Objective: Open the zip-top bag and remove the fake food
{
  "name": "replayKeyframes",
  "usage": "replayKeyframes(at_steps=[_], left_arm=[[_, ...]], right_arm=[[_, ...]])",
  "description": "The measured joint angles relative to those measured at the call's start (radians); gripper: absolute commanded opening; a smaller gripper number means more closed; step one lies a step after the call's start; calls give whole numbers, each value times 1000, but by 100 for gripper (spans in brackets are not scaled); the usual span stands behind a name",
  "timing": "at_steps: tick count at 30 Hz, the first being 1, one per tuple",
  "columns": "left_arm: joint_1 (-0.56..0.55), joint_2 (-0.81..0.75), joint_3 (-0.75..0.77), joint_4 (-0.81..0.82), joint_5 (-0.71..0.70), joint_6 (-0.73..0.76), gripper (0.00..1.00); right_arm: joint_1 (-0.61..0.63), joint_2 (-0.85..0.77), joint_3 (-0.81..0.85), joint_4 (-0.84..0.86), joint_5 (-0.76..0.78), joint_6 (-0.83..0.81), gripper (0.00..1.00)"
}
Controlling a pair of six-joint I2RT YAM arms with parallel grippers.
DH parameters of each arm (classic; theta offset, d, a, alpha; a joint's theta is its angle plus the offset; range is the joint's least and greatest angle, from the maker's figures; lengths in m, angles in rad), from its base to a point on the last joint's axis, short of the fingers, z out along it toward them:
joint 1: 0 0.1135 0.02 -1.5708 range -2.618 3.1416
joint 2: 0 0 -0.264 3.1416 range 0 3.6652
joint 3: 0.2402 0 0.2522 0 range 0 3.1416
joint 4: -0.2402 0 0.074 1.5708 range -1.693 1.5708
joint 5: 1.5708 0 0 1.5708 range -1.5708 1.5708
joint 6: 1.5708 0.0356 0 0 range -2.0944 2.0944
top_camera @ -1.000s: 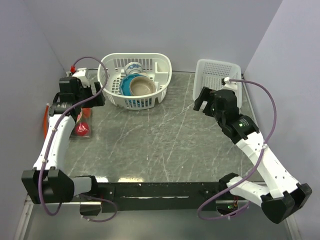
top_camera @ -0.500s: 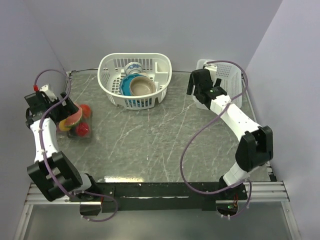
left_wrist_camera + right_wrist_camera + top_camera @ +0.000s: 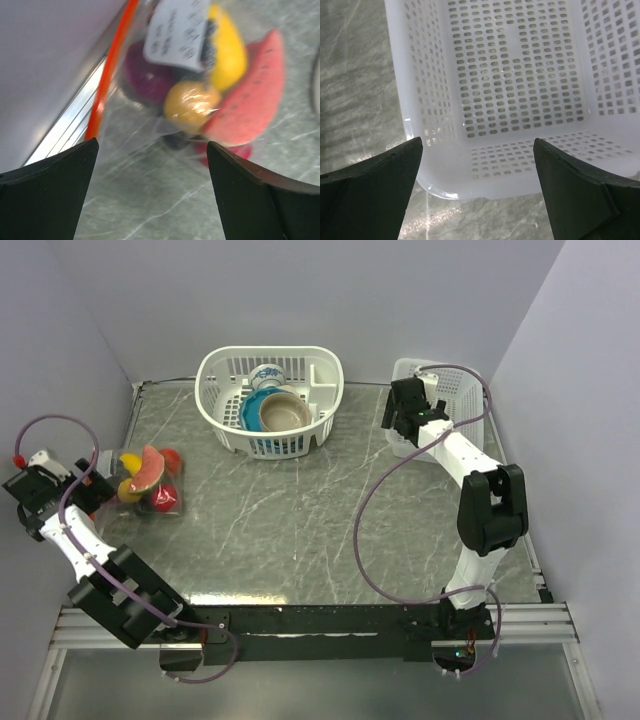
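Observation:
The zip-top bag (image 3: pixel 148 483) lies at the table's left edge, its red-orange zip strip (image 3: pixel 107 75) along the wall side. Inside is the fake food: a watermelon slice (image 3: pixel 247 100), a yellow piece (image 3: pixel 227 47), an orange (image 3: pixel 192 102), a purple piece (image 3: pixel 142 75) and a red piece (image 3: pixel 165 498). A white label (image 3: pixel 177 30) is on the bag. My left gripper (image 3: pixel 90 490) is open and empty, low over the table just short of the bag. My right gripper (image 3: pixel 400 425) is open and empty, at the near rim of the white tray (image 3: pixel 440 390).
A white oval basket (image 3: pixel 225 410) at the back centre holds ceramic bowls (image 3: pixel 282 412). The left wall stands close beside the bag. The white perforated tray (image 3: pixel 520 75) is empty inside.
My left arm has swung back to the far left, away from over the bag, which now lies uncovered on the table. My right gripper moved lower at the white tray.

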Motion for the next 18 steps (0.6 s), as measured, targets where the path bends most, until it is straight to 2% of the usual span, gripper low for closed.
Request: replayKeyframes(at_steps=[9,15,18], left_arm=[[70,-72,-209,134,-91,64,97],[95,-81,-276,247,-129,73,97],[97,-55,-291,290,-125,73,97]], right_arm=[[1,21,-69,52,-31,18,100],[2,21,-112,85,-38,28,98],[2,19,-133,103,-40,32,93]])
